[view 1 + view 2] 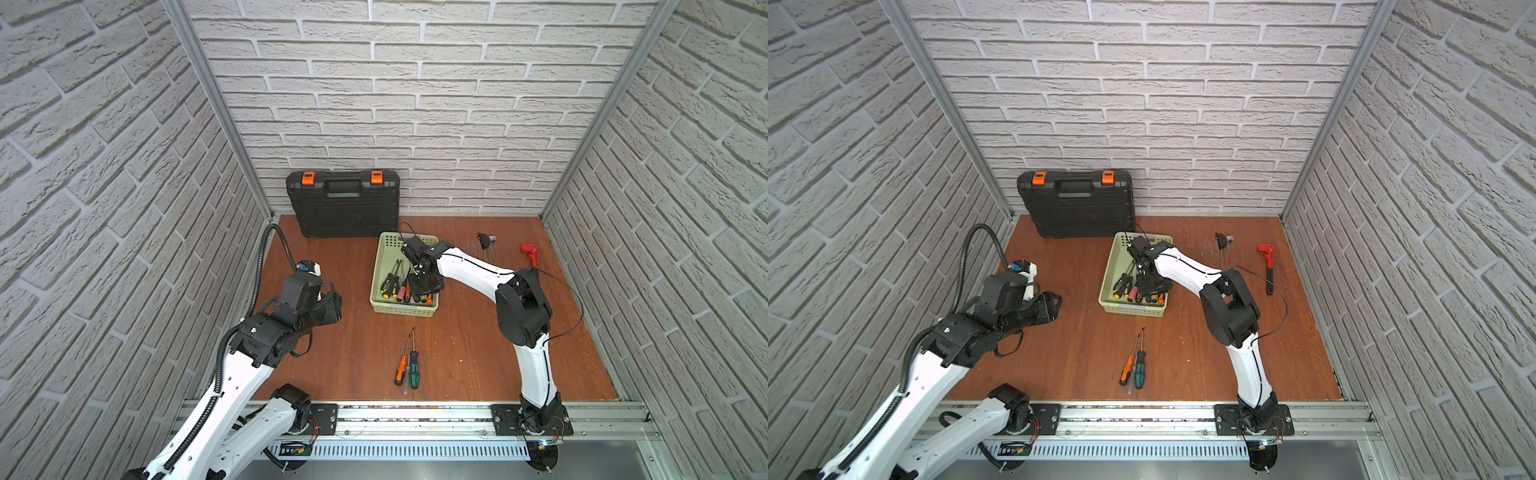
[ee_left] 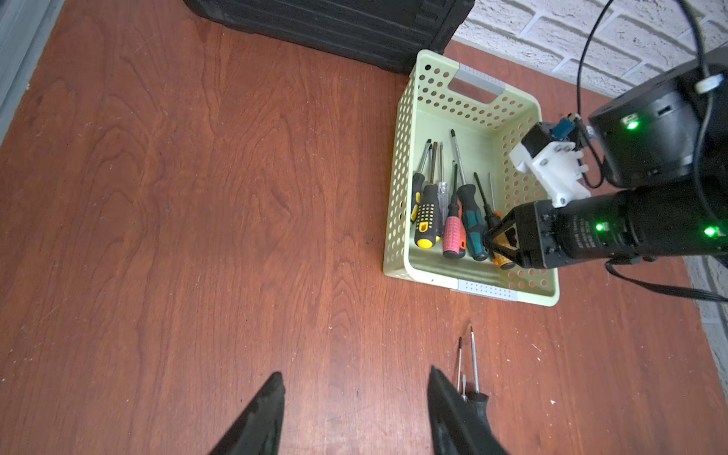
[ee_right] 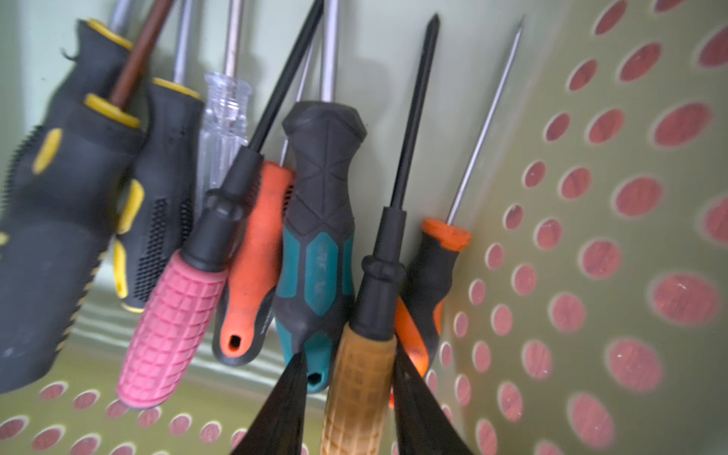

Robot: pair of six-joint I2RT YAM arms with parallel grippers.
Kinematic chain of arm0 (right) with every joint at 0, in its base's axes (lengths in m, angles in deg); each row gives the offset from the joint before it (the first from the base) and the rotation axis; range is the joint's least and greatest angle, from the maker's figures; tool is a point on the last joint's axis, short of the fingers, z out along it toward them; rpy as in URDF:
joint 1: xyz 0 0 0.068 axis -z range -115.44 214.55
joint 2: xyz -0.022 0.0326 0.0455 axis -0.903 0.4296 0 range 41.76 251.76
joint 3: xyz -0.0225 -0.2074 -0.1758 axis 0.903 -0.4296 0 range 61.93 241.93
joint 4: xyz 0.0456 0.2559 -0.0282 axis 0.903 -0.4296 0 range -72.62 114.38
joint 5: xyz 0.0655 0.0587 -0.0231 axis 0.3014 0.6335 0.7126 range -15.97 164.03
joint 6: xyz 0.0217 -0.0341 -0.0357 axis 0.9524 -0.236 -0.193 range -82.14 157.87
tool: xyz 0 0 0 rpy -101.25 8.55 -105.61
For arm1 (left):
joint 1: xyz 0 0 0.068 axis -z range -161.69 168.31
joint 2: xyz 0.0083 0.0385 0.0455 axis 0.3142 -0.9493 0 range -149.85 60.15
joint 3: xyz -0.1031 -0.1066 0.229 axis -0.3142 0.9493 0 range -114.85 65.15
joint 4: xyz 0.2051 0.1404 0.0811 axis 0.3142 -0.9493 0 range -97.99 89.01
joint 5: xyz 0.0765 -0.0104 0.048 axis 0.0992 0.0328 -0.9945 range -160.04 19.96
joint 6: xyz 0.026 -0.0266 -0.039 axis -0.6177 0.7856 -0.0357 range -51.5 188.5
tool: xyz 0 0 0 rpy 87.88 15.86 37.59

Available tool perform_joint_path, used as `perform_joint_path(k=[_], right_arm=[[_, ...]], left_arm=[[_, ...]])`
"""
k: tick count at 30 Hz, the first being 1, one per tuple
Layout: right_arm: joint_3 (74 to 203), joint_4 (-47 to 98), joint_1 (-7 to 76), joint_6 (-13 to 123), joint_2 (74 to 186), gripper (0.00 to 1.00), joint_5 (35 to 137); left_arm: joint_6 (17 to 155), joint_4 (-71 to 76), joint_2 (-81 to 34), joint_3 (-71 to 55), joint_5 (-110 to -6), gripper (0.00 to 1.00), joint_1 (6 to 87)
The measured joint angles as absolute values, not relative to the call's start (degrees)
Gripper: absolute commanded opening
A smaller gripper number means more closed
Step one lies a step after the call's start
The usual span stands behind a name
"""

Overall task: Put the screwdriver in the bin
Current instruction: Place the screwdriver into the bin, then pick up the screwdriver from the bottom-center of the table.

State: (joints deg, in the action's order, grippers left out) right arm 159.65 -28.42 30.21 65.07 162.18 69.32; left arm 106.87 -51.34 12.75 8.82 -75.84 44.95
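counting nine screwdrivers (image 2: 453, 236) in the bin (image 2: 398, 197), three more on the table (image 2: 197, 197)

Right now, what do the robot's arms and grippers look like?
The left arm and right arm have white links and black joints. A ribbed black hose follows the left; green lights glow on the right. The left gripper and right gripper are black, tapering to points.

Right pincer (image 2: 490, 239) in green bin (image 2: 398, 197) among screwdrivers (image 2: 454, 232); left pincer (image 2: 354, 372) over table (image 2: 157, 197).

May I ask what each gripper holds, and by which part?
Left gripper: nothing. Right gripper straddles the amber screwdriver at its handle; whether gripped, cannot tell.
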Motion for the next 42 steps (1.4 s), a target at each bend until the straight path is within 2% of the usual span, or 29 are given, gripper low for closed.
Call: perform_joint_path(k=[13,16,21,28,35,42], right_arm=[[156.6,-22.9,29.4,59.0,142.2,0.38,72.5],[150.5,-19.9,28.2,58.1,136.5,0.38,73.1],[139.9,-17.1,26.3,57.2,128.1,0.39,73.9],[127.8,-13.1,26.1,57.9,117.9,0.37,73.9],[122.9,-11.4,26.1,59.3,116.5,0.37,74.0],[122.0,-10.1,26.1,60.1,116.5,0.37,74.1]], left_arm=[[112.8,-48.7,0.9,12.5,-62.1,0.48,46.6],[114.5,-49.1,-1.1,12.5,-62.2,0.48,51.2],[117.0,-48.9,-4.6,12.5,-63.6,0.48,64.3],[119.2,-46.4,-17.2,12.2,-65.8,0.47,78.3],[120.2,-41.2,-25.7,12.1,-65.9,0.46,81.5],[121.1,-37.7,-27.9,12.1,-65.5,0.46,81.8]])
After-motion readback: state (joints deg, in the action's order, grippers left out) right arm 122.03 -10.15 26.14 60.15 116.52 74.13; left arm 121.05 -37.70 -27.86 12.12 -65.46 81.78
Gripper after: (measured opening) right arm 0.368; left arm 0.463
